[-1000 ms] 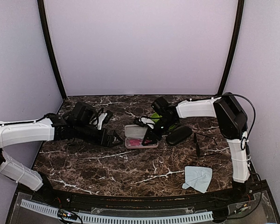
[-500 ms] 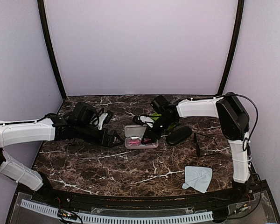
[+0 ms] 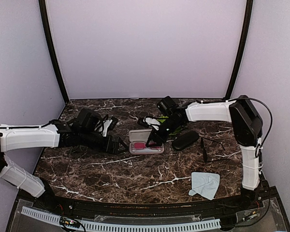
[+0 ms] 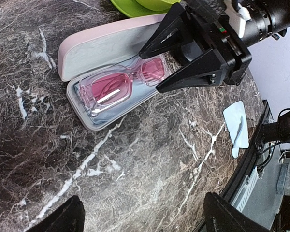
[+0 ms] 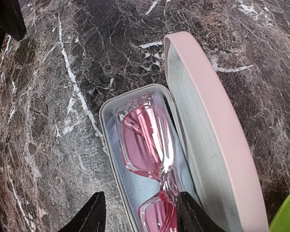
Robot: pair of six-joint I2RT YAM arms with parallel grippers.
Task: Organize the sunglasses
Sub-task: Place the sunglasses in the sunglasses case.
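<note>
Left wrist view: pink pair (image 4: 121, 87) lies in open pink case (image 4: 87, 48), lid not yet shut. Right gripper (image 4: 157, 67) jaws part open, straddling pair's right end, gripping nothing. Left gripper (image 4: 145, 217) wide, empty, just left of case. Black pair (image 3: 208, 147) bare on table (image 3: 111, 169), right of closed black case (image 3: 185, 140). Judged about half done.

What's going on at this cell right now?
The pink sunglasses lie inside the open pink case. The right gripper is part open, its fingers on either side of one end of them; I can't tell if it touches them. The left gripper is open and empty, raised to the left of the case. The black wire pair lies untouched next to the black oval case.
</note>
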